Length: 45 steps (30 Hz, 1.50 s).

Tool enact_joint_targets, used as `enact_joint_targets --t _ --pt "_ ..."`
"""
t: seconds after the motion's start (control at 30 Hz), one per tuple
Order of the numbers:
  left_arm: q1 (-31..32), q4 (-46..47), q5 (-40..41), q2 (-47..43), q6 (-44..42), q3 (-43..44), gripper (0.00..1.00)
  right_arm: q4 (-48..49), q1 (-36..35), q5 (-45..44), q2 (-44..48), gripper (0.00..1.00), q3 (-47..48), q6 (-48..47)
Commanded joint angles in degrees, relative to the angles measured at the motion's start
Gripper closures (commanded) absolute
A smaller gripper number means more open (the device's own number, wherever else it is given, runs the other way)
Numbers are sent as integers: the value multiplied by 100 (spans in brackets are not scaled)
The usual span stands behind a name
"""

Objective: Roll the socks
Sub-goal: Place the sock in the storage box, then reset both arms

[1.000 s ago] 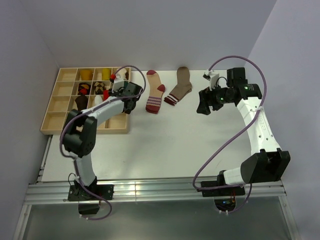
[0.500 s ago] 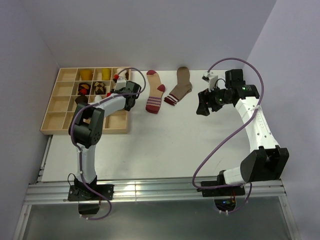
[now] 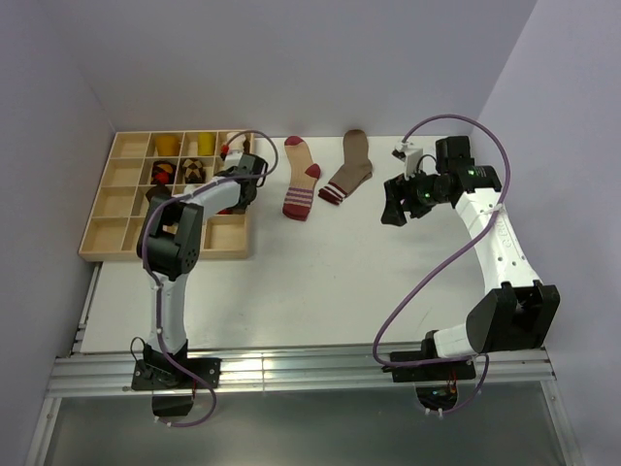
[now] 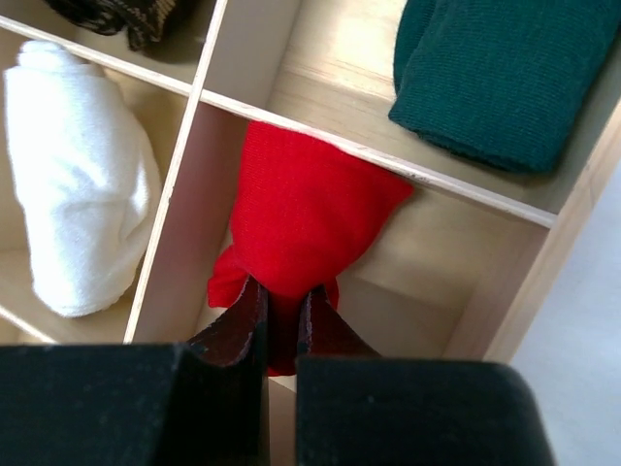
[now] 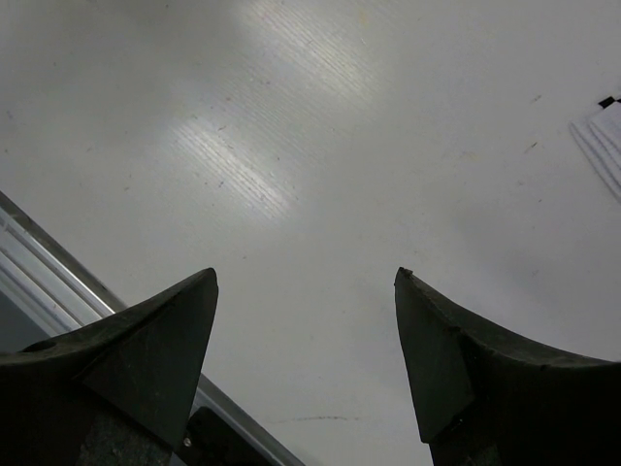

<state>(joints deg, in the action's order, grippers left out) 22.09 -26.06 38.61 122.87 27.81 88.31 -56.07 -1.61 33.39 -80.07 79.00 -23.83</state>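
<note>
My left gripper is shut on a rolled red sock that rests in a compartment of the wooden tray. In the top view the left gripper is over the tray's right column. Two flat socks lie on the table behind the middle: a pink-brown one with dark red toe, heel and striped cuff, and a brown one with a pale striped cuff. My right gripper is open and empty above the bare table to the right of the brown sock; it also shows in the right wrist view.
The wooden tray stands at the back left with several rolled socks in its compartments. Next to the red sock are a white roll, a dark green roll and a dark patterned one. The table's metal front rail runs along the near edge.
The left arm's elbow has swung right and back while its gripper stays at the tray's right column. The right gripper has shifted slightly.
</note>
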Motion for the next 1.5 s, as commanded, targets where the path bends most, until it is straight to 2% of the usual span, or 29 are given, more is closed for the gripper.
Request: enact_joint_targets --t 0.0,0.03,0.17,0.23,0.27,0.37,0.47,0.7,0.87,1.1,1.33,1.47 --pt "-64 383 -1873 53 260 -183 100 237 3 -122 -8 19 -78 54" --pt "-99 400 -2023 36 277 -209 99 255 2 -157 0 20 -95 54" --pt "-170 506 -2323 -131 260 -455 78 299 -6 -201 18 19 -139 63" --pt "-187 532 -2463 -272 242 -534 73 308 -6 -218 9 19 -148 63" --pt "-196 515 -2481 -316 242 -543 67 308 -6 -227 18 19 -157 63" --pt "-205 506 -2508 -544 216 -613 58 343 -24 -262 18 19 -175 72" --pt "-205 454 -2499 -860 181 -675 54 369 -41 -297 18 19 -201 72" --pt "-205 128 -2297 -1414 154 -578 47 422 -77 -306 62 18 -236 72" --pt "-196 -30 -2209 -1722 259 -569 46 457 -77 -306 141 18 -254 89" --pt "-117 -66 -2507 -3039 312 -859 44 641 -85 -210 325 17 -315 195" --pt "436 128 -3174 -4525 278 -1624 41 1185 -77 -210 826 15 -579 414" --pt "674 -407 -3421 -5122 67 -1580 40 1327 -85 -245 1055 15 -649 485"
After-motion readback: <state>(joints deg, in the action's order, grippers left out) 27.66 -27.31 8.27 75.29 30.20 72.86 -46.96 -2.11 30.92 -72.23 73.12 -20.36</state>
